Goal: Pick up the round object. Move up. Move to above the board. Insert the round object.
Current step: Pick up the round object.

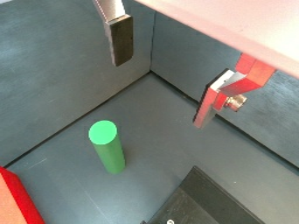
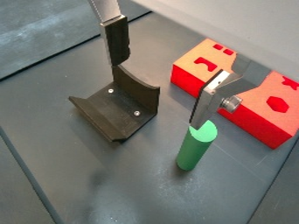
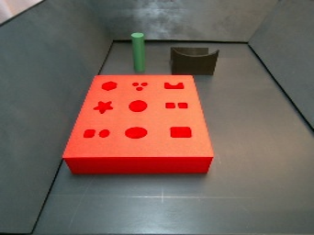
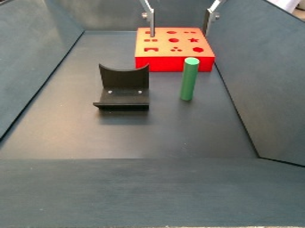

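Two flat silver fingers with dark pads make up the end effector [image 2: 163, 70], and they stand wide apart with nothing between them; one finger [image 1: 121, 37] hangs straight, its mate [image 1: 216, 98] shows beside a red mount. In a side view only the fingertips show, high above the far end of the bin [image 4: 181, 9].

Below the end effector, slightly off the gap between the fingers, the slim green cylinder peg [image 2: 195, 146] stands upright on the dark grey floor [image 2: 70, 184], untouched and free on all sides. In both side views it stands just beside one edge of the large flat red square board with shaped cut-outs [image 3: 138, 119], apart from it [image 4: 188, 78].

Near the peg, to the other side from the board, is the dark L-shaped bracket fixture [image 2: 117, 107], its curved back upright on its base plate [image 4: 121, 86]. The board lies flat on the floor, every visible cut-out open.
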### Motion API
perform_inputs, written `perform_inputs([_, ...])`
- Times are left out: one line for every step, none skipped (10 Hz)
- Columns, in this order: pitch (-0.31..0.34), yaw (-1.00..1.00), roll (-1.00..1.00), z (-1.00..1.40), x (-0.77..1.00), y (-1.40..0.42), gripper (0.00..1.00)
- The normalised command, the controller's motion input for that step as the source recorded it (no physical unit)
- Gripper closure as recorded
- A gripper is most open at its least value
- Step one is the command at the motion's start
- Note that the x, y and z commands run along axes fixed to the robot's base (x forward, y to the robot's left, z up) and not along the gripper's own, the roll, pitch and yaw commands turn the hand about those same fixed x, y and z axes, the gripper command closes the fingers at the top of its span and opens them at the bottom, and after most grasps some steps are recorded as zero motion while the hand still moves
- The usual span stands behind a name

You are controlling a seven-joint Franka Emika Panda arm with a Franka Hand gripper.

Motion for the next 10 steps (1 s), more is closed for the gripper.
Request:
perform_inputs([-0.03,-0.12,0.14,-0.58,-0.78,-0.25,0.0])
perform_inputs([-0.11,0.0,0.21,-0.78,-0.65,-0.55,0.0])
perform_inputs([-0.146,0.01,0.23,-0.75,-0.67,-0.48,0.0])
perform_inputs([-0.009,0.0,0.16,-0.38,-0.45,-0.25,0.0])
perform_inputs([-0.176,0.0,0.07,-0.33,-0.05,-0.21,0.0])
perform_inputs([-0.267,0.0,0.11,-0.59,0.0,-0.21,0.0])
perform_inputs([-0.299,0.0,0.14,-0.62,0.0,-0.21,0.0])
perform_inputs([-0.291,0.0,0.12,-0.55,0.0,-0.17,0.0])
perform_inputs([-0.227,0.0,0.06,-0.34,-0.03,-0.03,0.0])
perform_inputs([-0.101,0.0,0.0,-0.06,-0.16,0.0,0.0])
